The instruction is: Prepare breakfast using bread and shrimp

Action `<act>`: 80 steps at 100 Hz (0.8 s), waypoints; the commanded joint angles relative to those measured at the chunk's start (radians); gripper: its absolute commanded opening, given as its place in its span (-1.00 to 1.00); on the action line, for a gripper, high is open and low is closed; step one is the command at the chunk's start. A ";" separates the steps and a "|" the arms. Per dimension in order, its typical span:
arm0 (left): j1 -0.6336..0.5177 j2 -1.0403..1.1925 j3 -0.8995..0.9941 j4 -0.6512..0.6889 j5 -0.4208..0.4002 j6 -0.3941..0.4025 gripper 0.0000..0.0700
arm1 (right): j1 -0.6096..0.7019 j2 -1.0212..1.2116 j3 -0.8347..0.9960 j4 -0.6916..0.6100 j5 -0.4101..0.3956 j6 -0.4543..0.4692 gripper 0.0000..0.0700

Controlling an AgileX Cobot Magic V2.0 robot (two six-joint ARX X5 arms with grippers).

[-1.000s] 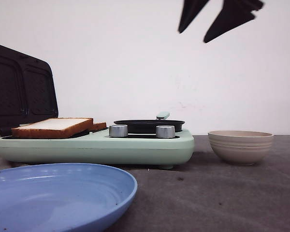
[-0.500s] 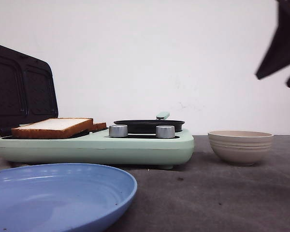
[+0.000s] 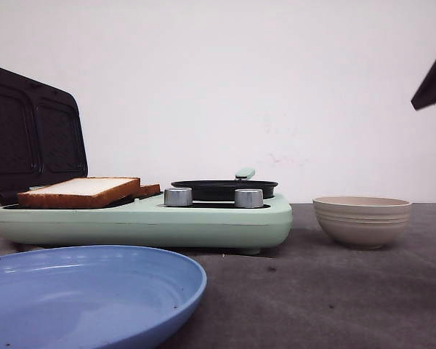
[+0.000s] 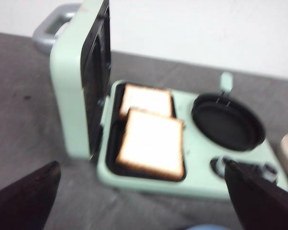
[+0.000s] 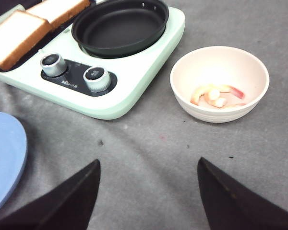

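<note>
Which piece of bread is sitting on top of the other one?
The bread slice on the side of the toaster tray nearer the robot. Its edge rests tilted on the other slice, which lies flatter in the tray beside the lid's hinge.

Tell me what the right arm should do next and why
Probably lower the right gripper toward the bowl and pick up the shrimp. Its jaws are open and empty above the table, the bowl sits just ahead, and the black pan is empty, while both slices of bread already lie in the open toaster side.
</note>
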State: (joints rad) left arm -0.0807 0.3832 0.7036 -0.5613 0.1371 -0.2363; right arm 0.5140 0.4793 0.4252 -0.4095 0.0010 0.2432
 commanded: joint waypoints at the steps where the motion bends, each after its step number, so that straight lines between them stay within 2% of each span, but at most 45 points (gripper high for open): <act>1: 0.002 0.002 0.011 0.072 0.005 -0.107 0.69 | 0.004 0.002 0.003 0.008 -0.001 0.015 0.11; 8: 0.004 0.010 0.012 0.140 0.006 -0.170 0.55 | 0.004 0.002 0.003 0.008 -0.002 0.017 0.11; 20: 0.016 0.055 0.014 0.209 0.029 -0.267 0.55 | 0.004 0.002 0.003 0.006 -0.006 0.019 0.11; 46: 0.143 0.228 0.058 0.289 0.161 -0.389 0.56 | 0.004 0.002 0.003 0.001 -0.013 0.031 0.11; 57: 0.240 0.306 0.094 0.343 0.240 -0.444 0.56 | 0.004 0.002 0.003 -0.006 -0.015 0.031 0.11; 80: 0.475 0.509 0.187 0.460 0.479 -0.546 0.55 | 0.004 0.002 0.003 -0.006 -0.027 0.031 0.11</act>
State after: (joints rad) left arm 0.3492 0.8341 0.8673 -0.1349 0.5495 -0.7254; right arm 0.5140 0.4793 0.4252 -0.4213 -0.0254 0.2657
